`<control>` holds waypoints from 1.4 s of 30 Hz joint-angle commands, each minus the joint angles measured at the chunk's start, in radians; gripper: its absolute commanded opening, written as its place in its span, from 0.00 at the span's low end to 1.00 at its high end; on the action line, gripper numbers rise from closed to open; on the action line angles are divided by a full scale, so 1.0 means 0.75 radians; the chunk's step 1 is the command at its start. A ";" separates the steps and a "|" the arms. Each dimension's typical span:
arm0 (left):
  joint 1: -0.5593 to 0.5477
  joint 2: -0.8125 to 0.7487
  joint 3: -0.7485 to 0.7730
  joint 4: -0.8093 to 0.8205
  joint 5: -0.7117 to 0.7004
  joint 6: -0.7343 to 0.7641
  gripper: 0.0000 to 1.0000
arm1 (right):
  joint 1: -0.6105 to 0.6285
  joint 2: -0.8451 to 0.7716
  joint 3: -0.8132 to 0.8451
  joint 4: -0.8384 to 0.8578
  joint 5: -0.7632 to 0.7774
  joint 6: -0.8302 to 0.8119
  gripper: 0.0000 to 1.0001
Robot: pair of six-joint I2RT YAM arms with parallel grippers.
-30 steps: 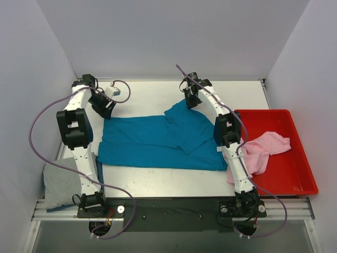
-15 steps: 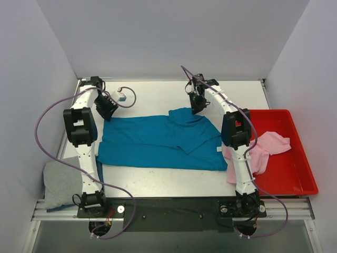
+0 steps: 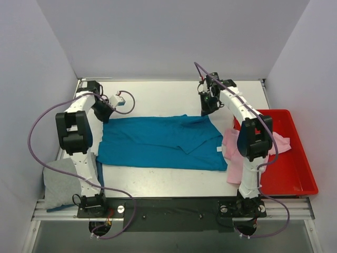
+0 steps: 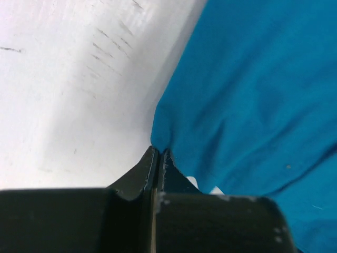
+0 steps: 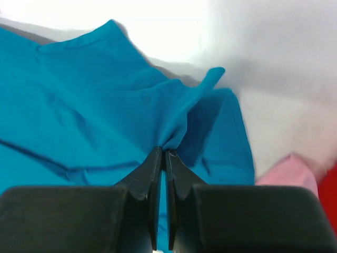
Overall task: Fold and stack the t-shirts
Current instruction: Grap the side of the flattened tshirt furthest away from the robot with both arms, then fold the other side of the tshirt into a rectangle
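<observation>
A teal-blue t-shirt point(image 3: 158, 141) lies spread across the middle of the table. My left gripper point(image 3: 104, 113) is shut on its far left corner; in the left wrist view point(image 4: 157, 152) the jaws pinch the cloth edge point(image 4: 242, 100). My right gripper point(image 3: 207, 110) is shut on the far right corner, where a raised fold of teal cloth point(image 5: 179, 113) runs into my closed jaws point(image 5: 164, 153). A pale pink t-shirt point(image 3: 234, 153) hangs over the red tray's near-left rim, behind my right arm. A light grey t-shirt point(image 3: 59, 182) lies at the near left edge.
The red tray point(image 3: 295, 168) stands at the right side of the table. White walls close in the table at the back and both sides. Purple cables loop from both arms over the table's corners.
The left gripper has closed on the shirt's far left corner. The right gripper has carried its corner rightward and up.
</observation>
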 commanded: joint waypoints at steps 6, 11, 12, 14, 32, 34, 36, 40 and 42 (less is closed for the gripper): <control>0.009 -0.492 -0.398 0.367 0.116 0.224 0.00 | -0.009 -0.506 -0.499 -0.075 0.003 0.046 0.00; 0.015 -0.505 -0.480 0.447 0.126 0.337 0.00 | 0.026 -0.609 -0.791 0.016 -0.038 0.158 0.00; 0.015 -0.505 -0.501 0.508 0.130 0.343 0.00 | 0.044 -0.603 -0.812 0.029 -0.036 0.193 0.00; 0.003 -0.501 -0.509 0.608 0.163 0.343 0.00 | 0.044 -0.568 -0.804 0.051 -0.036 0.256 0.00; 0.052 -0.599 -0.724 0.218 0.173 0.993 0.00 | 0.110 -0.609 -1.168 0.145 0.001 0.307 0.00; 0.056 -0.615 -0.724 0.118 0.165 1.118 0.00 | 0.106 -0.605 -1.160 0.143 0.029 0.303 0.00; 0.058 -0.633 -0.752 0.081 0.145 1.187 0.00 | 0.104 -0.617 -1.160 0.137 0.058 0.305 0.00; 0.056 -0.658 -0.801 0.089 0.130 1.218 0.00 | 0.101 -0.646 -1.186 0.131 0.091 0.295 0.00; 0.056 -0.672 -0.822 0.059 0.100 1.261 0.00 | 0.104 -0.638 -1.199 0.135 0.079 0.287 0.00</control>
